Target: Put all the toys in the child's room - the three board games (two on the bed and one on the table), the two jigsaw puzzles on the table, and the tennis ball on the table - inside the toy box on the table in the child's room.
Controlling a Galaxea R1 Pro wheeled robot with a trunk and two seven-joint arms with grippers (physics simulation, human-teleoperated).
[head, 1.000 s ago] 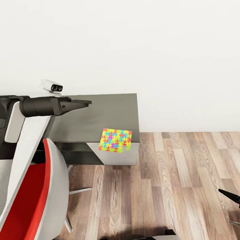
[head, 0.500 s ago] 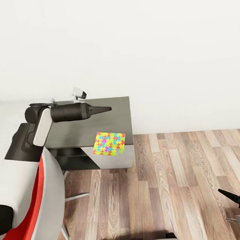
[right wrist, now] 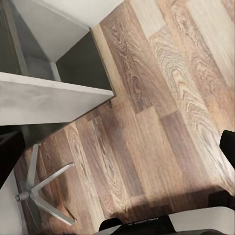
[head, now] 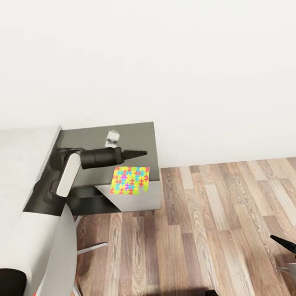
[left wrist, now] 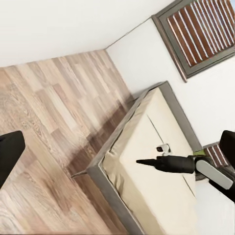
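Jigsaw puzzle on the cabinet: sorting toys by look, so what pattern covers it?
Interlocking yellow, red, blue, green and pink pieces cover the jigsaw puzzle; head view shows it best.

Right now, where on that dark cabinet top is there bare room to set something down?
The far half of the cabinet, toward the wall, is bare. The near right corner is taken by the puzzle, which overhangs the front edge. The left claw hovers over the middle, so passing there is tight.
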